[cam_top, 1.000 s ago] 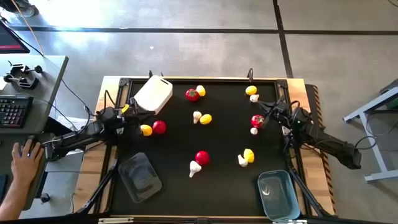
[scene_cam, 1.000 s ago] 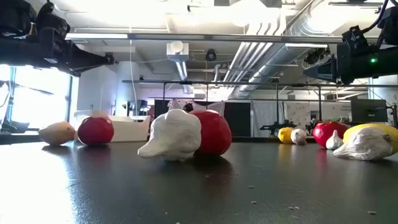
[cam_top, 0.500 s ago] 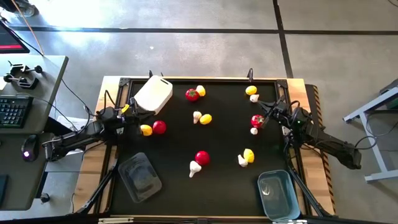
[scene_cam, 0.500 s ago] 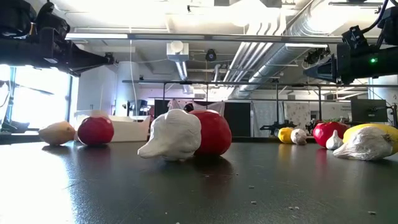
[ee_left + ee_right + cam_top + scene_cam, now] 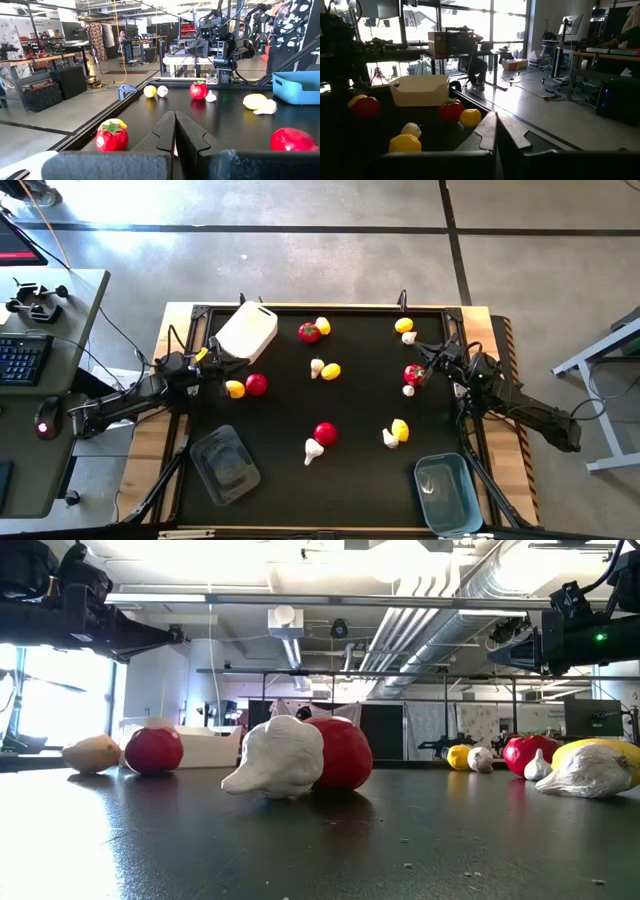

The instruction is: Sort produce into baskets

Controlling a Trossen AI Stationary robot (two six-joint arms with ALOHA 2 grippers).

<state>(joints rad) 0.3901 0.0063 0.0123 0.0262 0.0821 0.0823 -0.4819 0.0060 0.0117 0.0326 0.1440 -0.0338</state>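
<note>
Red tomato (image 5: 340, 752) sits half hidden behind garlic bulb (image 5: 280, 757).

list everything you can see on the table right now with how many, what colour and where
tomatoes: four, red with green tops; one far centre, one by the left gripper, one by the right gripper, one near centre.
lemons: five, yellow; each beside a tomato or garlic bulb, spread over the mat.
garlic bulbs: five, whitish; far right, centre, right side, two along the near middle.
white basket: one, far left corner of the mat.
clear basket: one, greyish, near left.
blue basket: one, light blue, near right corner.
black mat: one, covers the table top.
left gripper: shut, at the left edge, holding nothing.
right gripper: shut, at the right edge beside a tomato, holding nothing.
</note>
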